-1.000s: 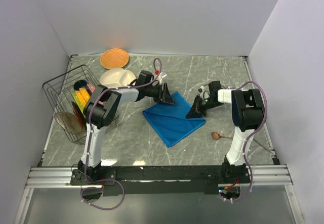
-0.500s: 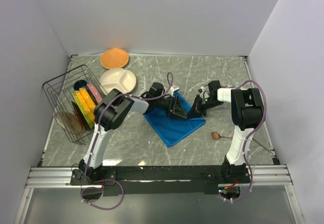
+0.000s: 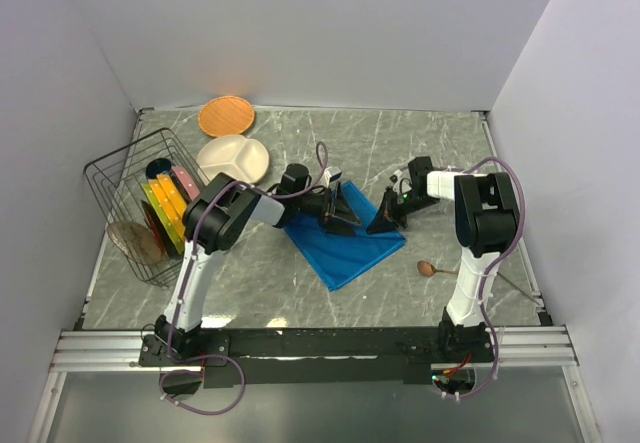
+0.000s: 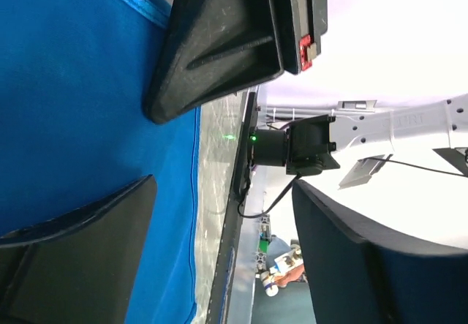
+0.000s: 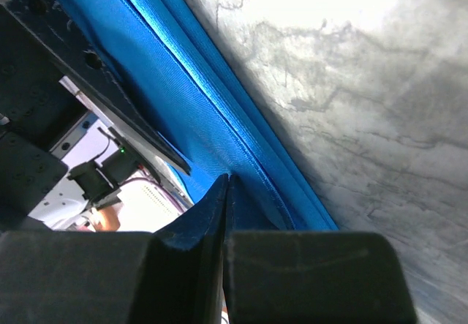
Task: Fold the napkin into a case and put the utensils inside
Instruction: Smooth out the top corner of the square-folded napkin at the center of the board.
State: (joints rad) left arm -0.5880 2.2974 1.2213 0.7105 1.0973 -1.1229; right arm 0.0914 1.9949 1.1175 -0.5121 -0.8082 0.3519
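The bright blue napkin lies on the marble table, mid-table, with doubled layers along its right edge. My left gripper hovers low over the napkin's far part, jaws wide open and nothing between them; blue cloth fills the space below. My right gripper is at the napkin's right edge, its jaws shut on a pinch of cloth that tents up to the tips. A brown wooden spoon, one of the utensils, lies to the right of the napkin.
A white divided plate and an orange plate sit at the far left. A wire basket holding colourful plates stands at the left edge. The two grippers are close together, tips facing each other.
My left gripper swept right across the napkin toward the right gripper, then drew back slightly and opened wide. The napkin's far corner still sticks out. The right gripper closed on the edge.
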